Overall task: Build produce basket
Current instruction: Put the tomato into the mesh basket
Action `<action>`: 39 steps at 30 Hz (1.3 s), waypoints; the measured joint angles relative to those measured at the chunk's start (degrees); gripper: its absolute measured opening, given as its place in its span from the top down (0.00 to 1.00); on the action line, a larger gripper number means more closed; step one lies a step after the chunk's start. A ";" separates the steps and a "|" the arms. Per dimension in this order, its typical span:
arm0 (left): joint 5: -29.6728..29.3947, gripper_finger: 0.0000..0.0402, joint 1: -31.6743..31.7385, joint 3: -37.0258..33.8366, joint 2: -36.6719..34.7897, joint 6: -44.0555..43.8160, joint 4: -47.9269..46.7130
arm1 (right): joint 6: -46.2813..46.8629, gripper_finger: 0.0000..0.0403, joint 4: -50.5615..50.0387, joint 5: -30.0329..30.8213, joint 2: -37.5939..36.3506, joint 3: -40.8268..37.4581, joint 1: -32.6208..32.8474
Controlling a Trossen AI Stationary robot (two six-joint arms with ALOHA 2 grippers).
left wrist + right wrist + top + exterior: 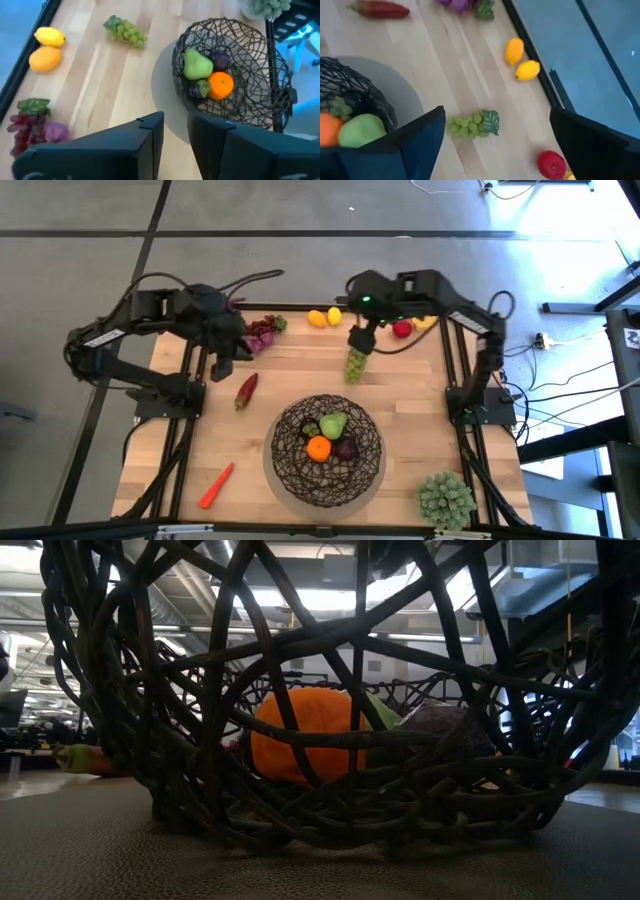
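Note:
The dark woven wire basket (327,450) stands on a grey round mat at the table's near middle. It holds an orange (318,447), a green pear (333,424) and a purple piece (346,447). A green grape bunch (470,123) lies on the table beyond the basket. My right gripper (495,145) hovers over it, wide open, a finger on either side, touching nothing. My left gripper (224,362) hangs at the far left, open by a narrow gap and empty, just beyond a red pepper (246,390).
Purple grapes (262,332), two lemons (325,317) and a red apple (402,329) lie along the far edge. A carrot (215,485) lies near left. A pale green spiky plant (445,498) stands near right. Bare wood shows between the basket and the far row.

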 joint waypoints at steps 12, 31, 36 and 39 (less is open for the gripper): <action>-0.32 0.81 0.07 -9.73 -7.91 -3.29 8.56 | 5.24 0.14 19.41 -1.49 -15.21 -29.12 -0.39; -2.16 0.81 0.07 -10.59 -7.20 -6.14 14.93 | 20.39 0.14 31.46 0.17 -22.95 -51.26 -5.53; -2.16 0.81 0.07 -10.59 -7.19 -7.31 14.95 | 19.66 0.14 31.44 0.00 -21.83 -51.28 -5.65; -2.16 0.81 0.07 -10.59 -7.19 -7.67 14.93 | 19.90 0.14 31.68 -1.22 -21.83 -51.28 -6.05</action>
